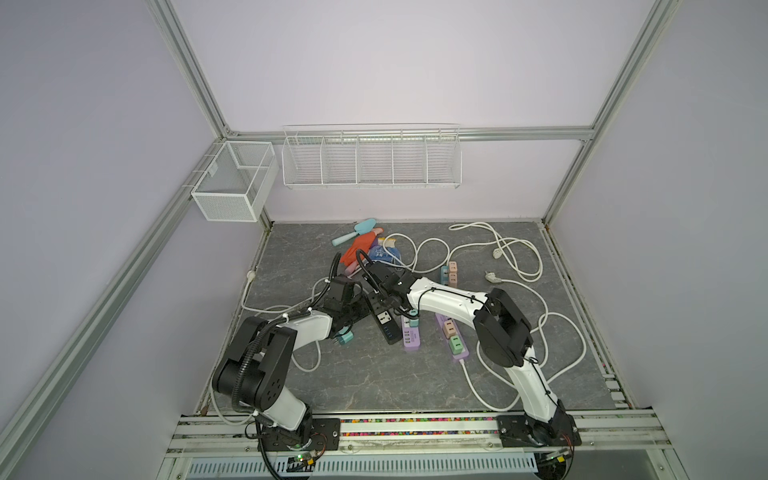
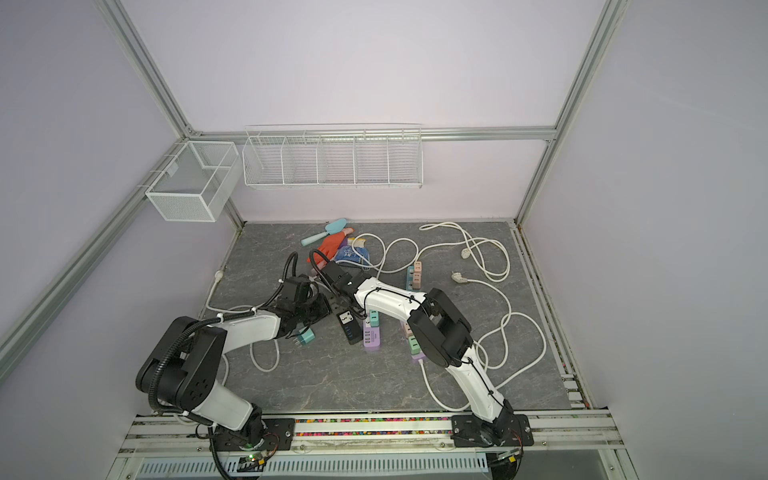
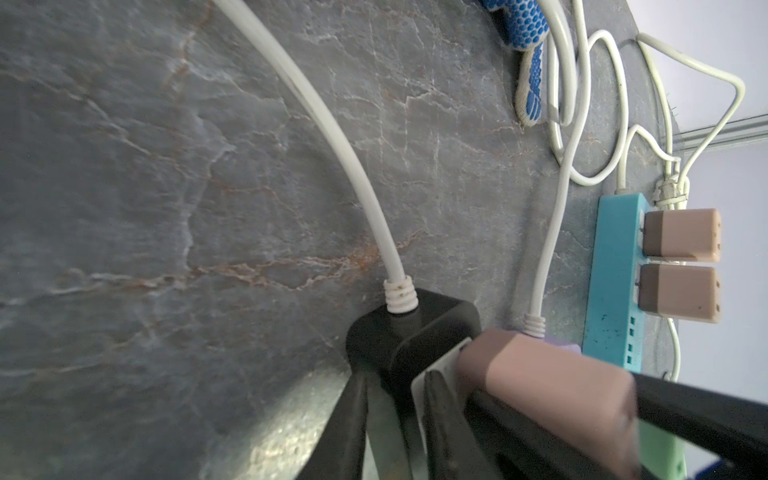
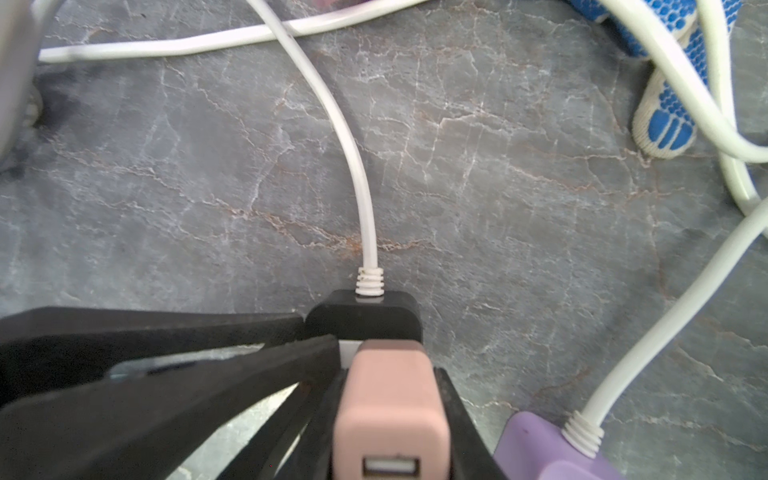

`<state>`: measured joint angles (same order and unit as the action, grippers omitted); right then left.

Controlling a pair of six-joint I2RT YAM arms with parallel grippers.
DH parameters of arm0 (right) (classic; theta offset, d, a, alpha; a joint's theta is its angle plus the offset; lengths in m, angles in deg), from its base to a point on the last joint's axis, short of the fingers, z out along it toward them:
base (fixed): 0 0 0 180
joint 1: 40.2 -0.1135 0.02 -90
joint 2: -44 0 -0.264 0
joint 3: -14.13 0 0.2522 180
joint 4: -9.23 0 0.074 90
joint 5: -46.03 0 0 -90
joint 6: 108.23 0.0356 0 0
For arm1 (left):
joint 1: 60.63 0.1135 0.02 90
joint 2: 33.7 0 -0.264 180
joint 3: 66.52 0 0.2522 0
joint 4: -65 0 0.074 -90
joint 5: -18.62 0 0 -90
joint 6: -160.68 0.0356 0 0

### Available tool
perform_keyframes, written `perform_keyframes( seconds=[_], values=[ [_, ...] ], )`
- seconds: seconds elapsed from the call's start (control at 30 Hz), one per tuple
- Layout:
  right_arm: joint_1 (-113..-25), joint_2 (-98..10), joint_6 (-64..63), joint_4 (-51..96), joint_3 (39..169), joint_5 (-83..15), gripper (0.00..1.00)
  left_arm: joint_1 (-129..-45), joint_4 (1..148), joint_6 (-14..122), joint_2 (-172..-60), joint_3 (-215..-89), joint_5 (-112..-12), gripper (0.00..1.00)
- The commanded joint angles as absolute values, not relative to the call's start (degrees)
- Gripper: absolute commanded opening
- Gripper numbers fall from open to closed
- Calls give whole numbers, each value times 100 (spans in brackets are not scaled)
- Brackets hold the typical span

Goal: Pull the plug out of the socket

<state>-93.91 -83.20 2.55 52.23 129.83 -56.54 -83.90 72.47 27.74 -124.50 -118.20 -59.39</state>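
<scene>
We noted pale lilac walls (image 1: 395, 62) on three sides, joined by an aluminium frame (image 1: 187, 62). A white wire rack (image 1: 371, 158) with five compartments hung on the back wall; a white mesh basket (image 1: 232, 187) hung at the left corner. The surface (image 1: 374, 374) was grey, marble-veined, evenly lit.

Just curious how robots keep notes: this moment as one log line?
left jaws: shut on black power strip | right jaws: shut on pink plug | plug: seated, not yet pulled
</scene>
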Motion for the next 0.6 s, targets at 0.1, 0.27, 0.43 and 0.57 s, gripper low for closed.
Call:
perform_keyframes(
  seconds=[0.1, 0.27, 0.43, 0.57],
  values=[
    [-9595, -8082, 318, 5032, 13175, -5556, 22, -8541, 8051, 2866, -12727, -11790, -6206, 25],
    [-9238, -7969, 545, 4859, 13002, -4983, 23, -8535, 8019, 2851, -12711, -11781, -6207, 25],
    [-9473, -7988, 496, 4883, 13029, -5138, 22, -8547, 8072, 2871, -12748, -11807, -6235, 24],
    [-9549, -7950, 447, 4968, 13033, -5357, 22, -8547, 8052, 2876, -12733, -11790, -6250, 24]
  ],
)
